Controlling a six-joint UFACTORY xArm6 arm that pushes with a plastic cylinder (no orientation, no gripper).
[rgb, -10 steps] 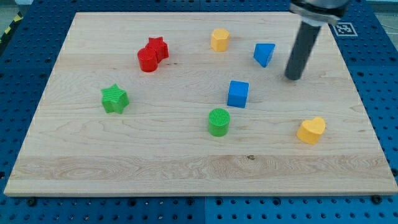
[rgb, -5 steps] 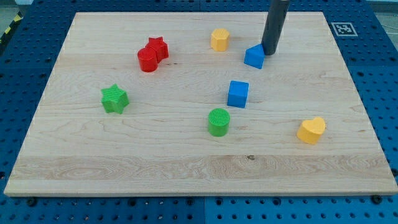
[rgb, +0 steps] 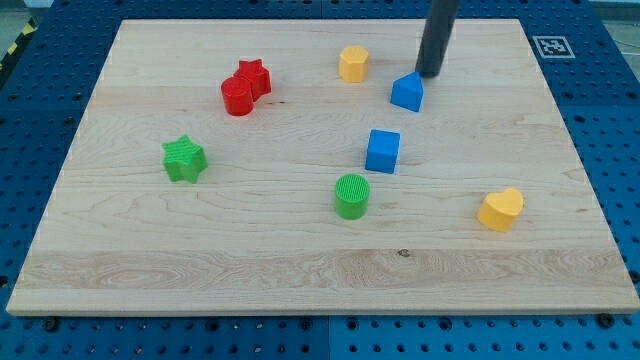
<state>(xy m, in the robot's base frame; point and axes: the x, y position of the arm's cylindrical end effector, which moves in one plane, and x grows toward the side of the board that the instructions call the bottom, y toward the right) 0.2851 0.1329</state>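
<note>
Since approx half a sec ago, my tip (rgb: 430, 75) is seen drawn back slightly toward the view's top, and the blue wedge-like block (rgb: 407, 92) is found nudged a touch to the view's left; vs. a full sec ago the tip is shifted well left from its spot right of that block. All other blocks are unmoved.

Places are given rel. to the blue wedge-like block. The tip is set just beside its upper-right corner; contact vs. a hair apart can't be told. No pincer is fitted, only a straight rod, so nothing is clamped or spread.

The yellow hexagonal block (rgb: 352, 63) is found up-left, near. The blue cube (rgb: 382, 151) is placed below, slightly left. The green cylinder (rgb: 351, 195) is lower still. The yellow heart-like block (rgb: 500, 209) is well off to the lower right. The red cylinder (rgb: 237, 97) and red star (rgb: 254, 77) are far left, touching each other. The green star (rgb: 184, 158) is farthest, lower left.

All are rested flat on the wooden board (rgb: 120, 250), likely loose, since the wedge is slid by a light push.
</note>
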